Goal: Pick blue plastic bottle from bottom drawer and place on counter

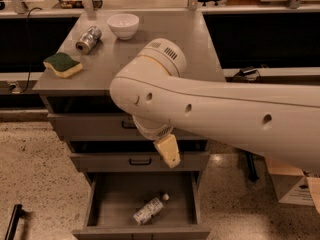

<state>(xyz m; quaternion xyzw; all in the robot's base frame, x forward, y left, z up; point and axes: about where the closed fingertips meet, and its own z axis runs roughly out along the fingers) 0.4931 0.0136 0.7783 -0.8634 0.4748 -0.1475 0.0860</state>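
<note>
The blue plastic bottle [148,209] lies on its side in the open bottom drawer [102,199], cap toward the back right. My gripper [168,153] hangs in front of the middle drawer, above the bottle and a little to its right, apart from it. My big white arm crosses the view from the right and hides part of the cabinet front. The counter [170,49] is the grey cabinet top behind the arm.
On the counter stand a silver can [88,39], a white bowl [123,25] and a green-and-yellow sponge [62,64], all on its left half. A cardboard box [295,186] sits on the floor at the right. A black bar [12,221] lies bottom left.
</note>
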